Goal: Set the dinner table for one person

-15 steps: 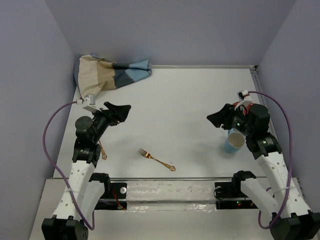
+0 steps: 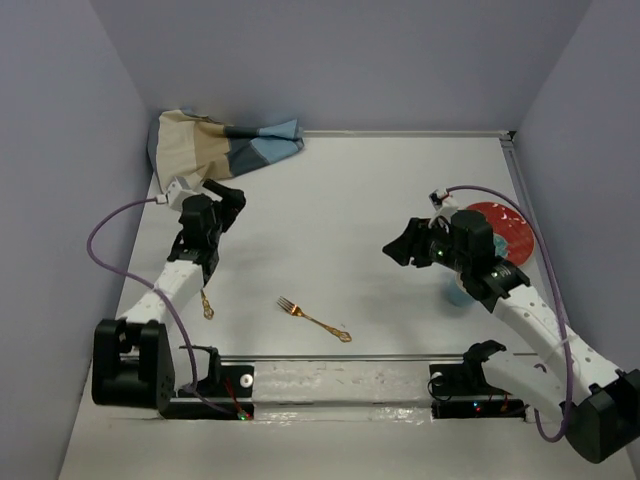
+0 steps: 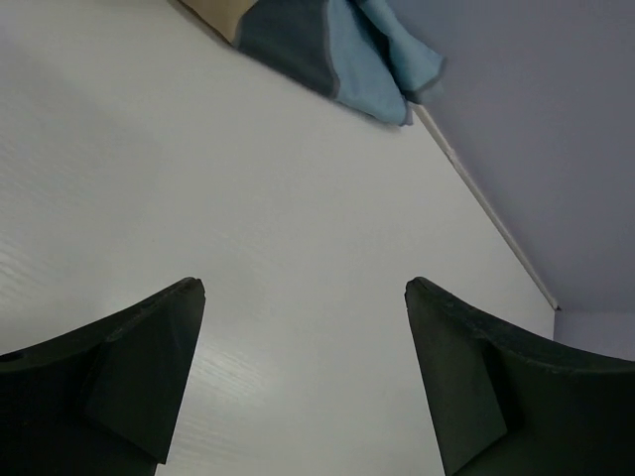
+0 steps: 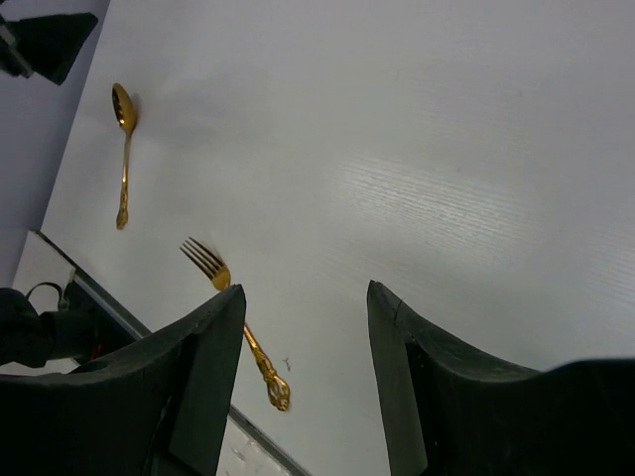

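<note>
Viewing from the top external camera, the dinner table (image 2: 350, 200) was recorded as a matte-white surface filling most of the frame, bounded by lavender walls (image 2: 330, 60). A crumpled striped placemat (image 2: 210, 145) lay in the table's upper left corner. A gold fork (image 2: 313, 319) lay at lower centre, and a gold spoon (image 2: 206, 303) lay to its left, beside the left arm. A red plate (image 2: 505, 232) sat at the right of the frame, partly covered by the right arm, with a pale blue cup (image 2: 457, 293) largely hidden under that arm. The left gripper (image 2: 231, 196) stood just below the placemat, and the right gripper (image 2: 398, 243) stood left of the plate; jaw spacing was hard to judge from this height. From the left wrist camera, the left gripper (image 3: 303, 293) was released, its dark fingers (image 3: 149, 377) spread wide with only bare table (image 3: 298, 198) between them and the placemat (image 3: 317, 50) at the top edge. From the right wrist camera, the right gripper (image 4: 306, 293) was likewise released and held nothing. The fork (image 4: 238, 332) showed at lower left, partly behind one finger, and the spoon (image 4: 123, 149) lay at upper left on the table (image 4: 397, 149).
</note>
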Robot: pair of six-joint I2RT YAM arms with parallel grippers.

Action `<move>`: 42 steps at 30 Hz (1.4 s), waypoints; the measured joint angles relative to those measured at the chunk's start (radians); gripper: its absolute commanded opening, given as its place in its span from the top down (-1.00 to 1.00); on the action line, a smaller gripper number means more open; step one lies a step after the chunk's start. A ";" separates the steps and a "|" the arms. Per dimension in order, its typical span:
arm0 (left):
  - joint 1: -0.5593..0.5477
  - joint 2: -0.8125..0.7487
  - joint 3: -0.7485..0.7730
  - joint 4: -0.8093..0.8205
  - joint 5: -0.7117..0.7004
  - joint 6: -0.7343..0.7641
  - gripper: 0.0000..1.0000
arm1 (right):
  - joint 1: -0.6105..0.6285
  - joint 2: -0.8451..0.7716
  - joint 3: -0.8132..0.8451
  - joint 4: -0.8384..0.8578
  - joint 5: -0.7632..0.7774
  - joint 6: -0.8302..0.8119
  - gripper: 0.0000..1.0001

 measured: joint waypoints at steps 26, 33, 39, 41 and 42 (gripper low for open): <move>0.050 0.973 0.890 -0.196 -0.352 -0.082 -0.72 | 0.204 0.224 -0.080 0.192 0.092 0.020 -0.17; 0.050 1.088 1.106 -0.278 -0.388 -0.066 -0.56 | 0.222 0.299 -0.097 0.211 0.073 0.029 -0.17; 0.054 1.126 1.118 -0.345 -0.394 -0.056 -0.28 | 0.223 0.302 -0.096 0.236 0.069 0.030 -0.17; 0.056 1.136 1.118 -0.357 -0.394 -0.053 0.08 | 0.223 0.302 -0.096 0.243 0.069 0.030 -0.17; 0.057 1.138 1.118 -0.362 -0.394 -0.050 0.22 | 0.223 0.301 -0.096 0.245 0.069 0.030 -0.17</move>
